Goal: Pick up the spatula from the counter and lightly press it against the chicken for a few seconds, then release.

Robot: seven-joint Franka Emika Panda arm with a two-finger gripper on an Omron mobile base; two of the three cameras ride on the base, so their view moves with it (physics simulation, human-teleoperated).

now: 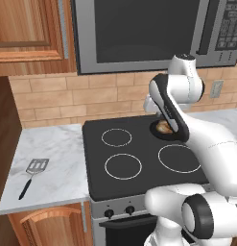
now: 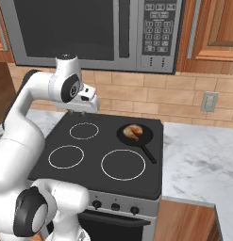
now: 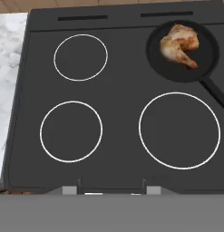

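Reach step, spatula not yet picked: lies on left counter, near edge. Hand empty, fingers apart, above stove. Chicken in far-right pan. Next: swing left, descend onto handle.

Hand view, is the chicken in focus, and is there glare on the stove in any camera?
Hand view: chicken slightly soft, stovetop evenly lit, no glare. Right base view: chicken small, blurry; flat lighting. Left base view: spatula small yet legible, no glare.
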